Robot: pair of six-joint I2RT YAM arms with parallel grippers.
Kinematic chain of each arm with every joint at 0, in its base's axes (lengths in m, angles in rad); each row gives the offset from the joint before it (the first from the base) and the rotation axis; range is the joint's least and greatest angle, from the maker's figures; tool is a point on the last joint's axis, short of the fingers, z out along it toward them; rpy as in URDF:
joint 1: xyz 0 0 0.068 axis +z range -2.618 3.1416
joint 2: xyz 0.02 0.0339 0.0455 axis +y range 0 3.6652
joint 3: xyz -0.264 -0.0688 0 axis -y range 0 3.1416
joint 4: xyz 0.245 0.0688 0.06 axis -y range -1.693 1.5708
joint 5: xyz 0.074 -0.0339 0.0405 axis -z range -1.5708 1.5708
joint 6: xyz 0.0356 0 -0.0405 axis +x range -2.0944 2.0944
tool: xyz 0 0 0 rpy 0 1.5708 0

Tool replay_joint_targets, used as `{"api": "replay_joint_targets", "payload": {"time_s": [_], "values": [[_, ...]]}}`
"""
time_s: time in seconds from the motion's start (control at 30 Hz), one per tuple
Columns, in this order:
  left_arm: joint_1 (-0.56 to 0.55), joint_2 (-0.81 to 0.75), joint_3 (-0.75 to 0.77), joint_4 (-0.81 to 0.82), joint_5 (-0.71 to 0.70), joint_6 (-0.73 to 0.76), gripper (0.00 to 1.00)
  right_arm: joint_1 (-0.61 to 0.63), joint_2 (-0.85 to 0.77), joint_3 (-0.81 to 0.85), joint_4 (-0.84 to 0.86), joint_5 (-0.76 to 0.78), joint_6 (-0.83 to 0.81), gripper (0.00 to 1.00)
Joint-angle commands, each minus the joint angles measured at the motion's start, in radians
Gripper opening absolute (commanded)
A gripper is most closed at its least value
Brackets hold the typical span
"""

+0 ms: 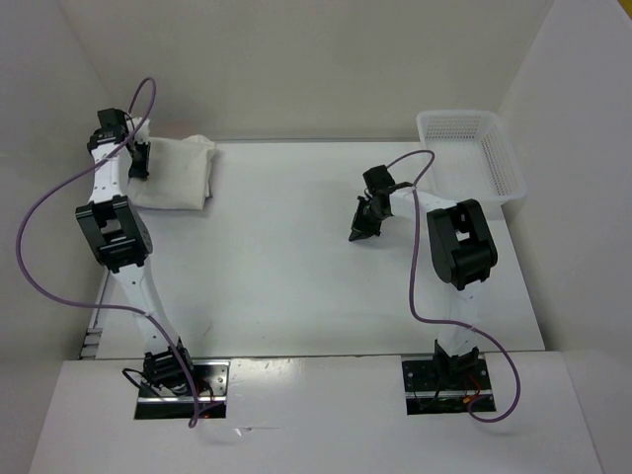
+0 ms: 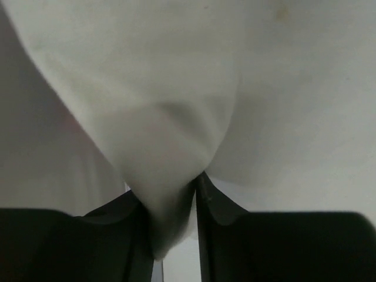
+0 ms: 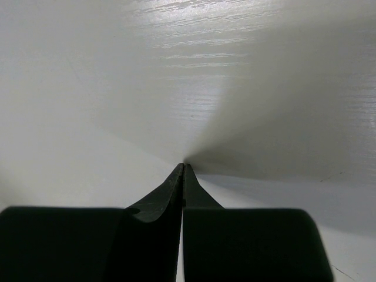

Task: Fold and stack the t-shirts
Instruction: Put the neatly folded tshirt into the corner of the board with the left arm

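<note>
Left gripper (image 1: pixel 138 161) is up at the far-left corner of the table (image 1: pixel 286 286), right on the near-left edge of the folded off-white t-shirt (image 1: pixel 178 173). From the left wrist, a fold of that shirt hangs between the two fingers (image 2: pixel 135 217), which stand apart (pinching or let go? I cannot tell). The right gripper (image 1: pixel 357 234) is clenched on nothing, its tips pressed together and pointing down at bare table right of centre, well apart from the shirt. The white mesh basket (image 1: pixel 509 168) sits at the far-right corner.

Left tool (image 2: pixel 169 187) parted (slightly), right tool (image 3: pixel 183 168) closed
</note>
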Motion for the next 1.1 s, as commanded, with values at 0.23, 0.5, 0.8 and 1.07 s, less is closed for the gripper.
{"api": "replay_joint_targets", "payload": {"time_s": [0.23,0.5,0.8,1.07], "values": [[0.039,-0.135,-0.140,0.157,-0.204,0.019,0.45,-0.007,-0.065,-0.008,-0.031,0.002,-0.019,0.05],[0.039,-0.259,-0.170,0.158,-0.178,0.039,0.54,-0.007,-0.175,-0.028,-0.050,0.031,-0.019,0.11],[0.021,-0.401,-0.122,0.042,-0.022,0.079,0.57,-0.007,-0.345,-0.100,-0.082,0.081,-0.019,0.23],[-0.295,-0.613,-0.436,-0.034,0.188,0.104,0.61,-0.007,-0.508,-0.182,-0.131,0.134,-0.080,0.82]]}}
